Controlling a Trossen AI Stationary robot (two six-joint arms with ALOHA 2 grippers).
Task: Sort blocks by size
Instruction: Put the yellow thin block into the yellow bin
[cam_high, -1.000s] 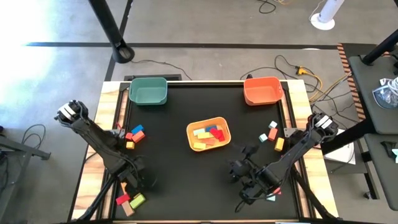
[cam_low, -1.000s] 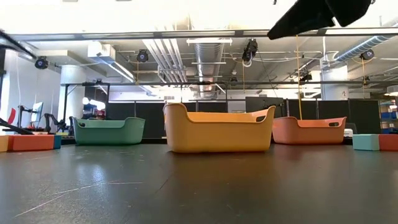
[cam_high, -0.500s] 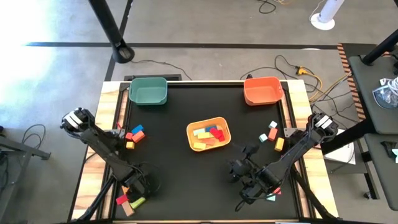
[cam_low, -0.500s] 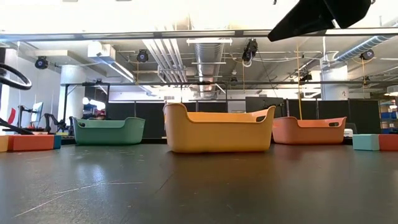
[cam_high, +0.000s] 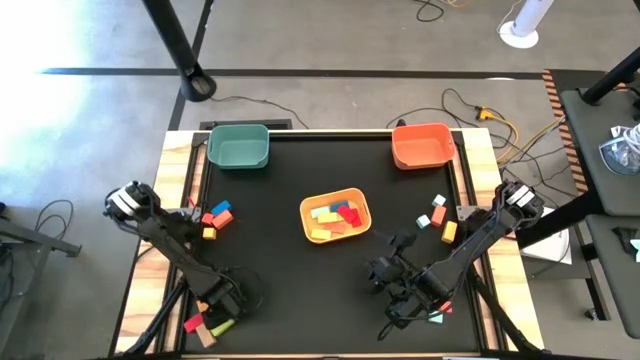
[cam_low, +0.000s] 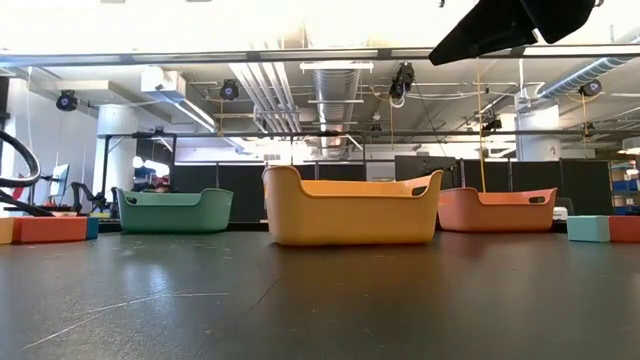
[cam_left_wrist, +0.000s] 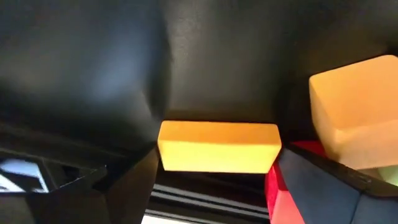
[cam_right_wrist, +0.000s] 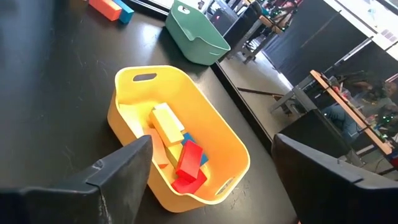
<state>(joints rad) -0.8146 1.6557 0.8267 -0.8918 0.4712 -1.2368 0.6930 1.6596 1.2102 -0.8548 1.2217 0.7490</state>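
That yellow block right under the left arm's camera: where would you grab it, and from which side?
Probably from straight above, across its short width. In the left wrist view the yellow block lies flat as a long bar between the left gripper fingers, which stand open either side of it. A red block and an orange block crowd one end, so pinching the long sides looks safest.

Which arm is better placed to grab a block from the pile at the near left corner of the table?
The left. Its gripper is right over that pile, and its wrist view shows a yellow block between the spread fingers. The right gripper waits open near the yellow bin.
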